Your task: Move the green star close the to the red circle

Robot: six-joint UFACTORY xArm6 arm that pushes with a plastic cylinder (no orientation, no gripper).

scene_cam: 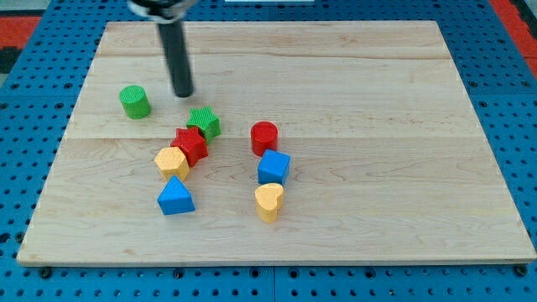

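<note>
So the rod comes down from the top of the view and my tip (183, 94) sits on the wooden surface (377, 210), in the upper-left part of it. There's no claw on this rig at all, just the straight dark rod, so nothing to call apart or together.

The green star (204, 122) is just beside my tip, at about 5 o'clock from it, with a thin gap between them as far as I can tell. The red circle (264, 137) is near the middle of the surface, at roughly 4 o'clock from the green star, and the two are clearly apart with bare wood between them.

Other stuff: a green cylinder (134, 101) sits at 9 o'clock from my tip, off on its own. A red star (190, 145) is touching the green star at its 7 o'clock, and a yellow hexagon (171, 161) is pressed against that red star, again at 7 o'clock. A blue triangle (175, 196) is at 6 o'clock from the yellow hexagon. Under the red circle at 6 o'clock there's a blue cube (273, 168), and just below that a yellow heart (268, 201).
</note>
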